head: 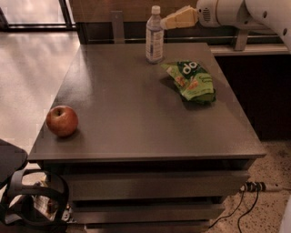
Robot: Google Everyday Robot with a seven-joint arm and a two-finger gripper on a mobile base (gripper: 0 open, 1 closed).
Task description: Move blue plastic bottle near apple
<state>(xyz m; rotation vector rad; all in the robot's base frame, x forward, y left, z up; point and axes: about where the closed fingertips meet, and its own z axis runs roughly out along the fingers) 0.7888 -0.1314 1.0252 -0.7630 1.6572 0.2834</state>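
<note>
The blue plastic bottle (pixel 154 37), clear with a white cap and a pale label, stands upright at the far edge of the grey table (pixel 136 113). The red apple (pixel 62 120) sits near the table's front left corner, far from the bottle. My gripper (pixel 169 22), tan at the end of a white arm (pixel 236 11), reaches in from the top right. Its tip is just right of the bottle's neck, a little below cap height. I cannot see it touching the bottle.
A green snack bag (pixel 191 79) lies on the table's right side, in front and to the right of the bottle. A dark counter (pixel 254 48) runs behind and to the right. Cables (pixel 248 200) lie on the floor at the lower right. A dark base part (pixel 27 200) is at the lower left.
</note>
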